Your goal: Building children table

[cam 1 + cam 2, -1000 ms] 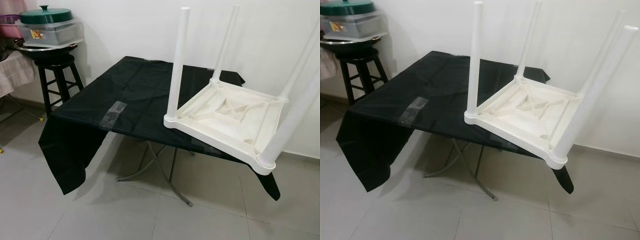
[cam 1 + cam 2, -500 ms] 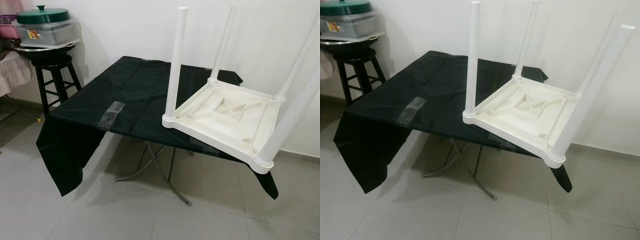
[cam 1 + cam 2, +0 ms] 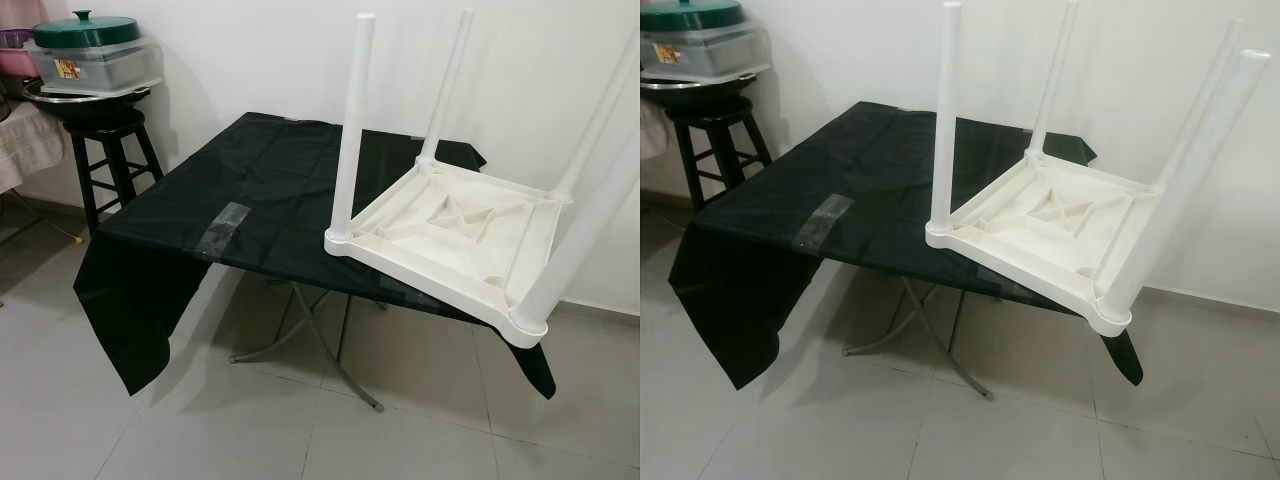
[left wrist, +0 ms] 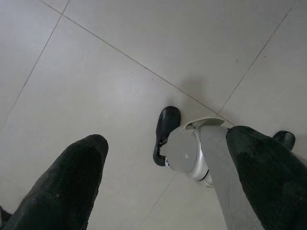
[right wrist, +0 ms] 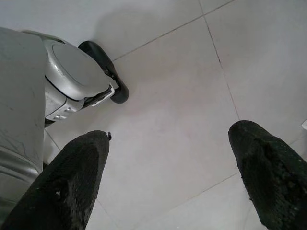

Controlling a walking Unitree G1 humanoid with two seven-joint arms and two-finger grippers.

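**Inverted children's table at the counter's near right corner**

At the near right corner of the counter (image 3: 250,170), the white plastic children's table (image 3: 455,240) lies upside down, all four legs pointing up. Its nearest corner projects past the counter's edge and hangs over the floor (image 3: 200,440); the far part rests on the black cloth (image 3: 130,300). The nearest leg (image 3: 1185,180) leans toward the camera.

The cloth covers the counter and drapes low off the left near corner, well short of the floor. A patch of clear tape (image 3: 222,228) lies on the cloth near the front edge. Grey folding legs (image 3: 310,340) stand beneath the counter.

To the left, beside the wall, a dark wooden stool (image 3: 115,160) carries a clear container with a green lid (image 3: 90,50). It stands apart from the counter's left corner.

The pale tiled floor before the counter is open.

The left hand (image 4: 163,187) hangs over floor tiles, fingers spread apart, holding nothing; the robot's foot (image 4: 165,129) is below it. The right hand (image 5: 177,177) hangs likewise, fingers apart and holding nothing.
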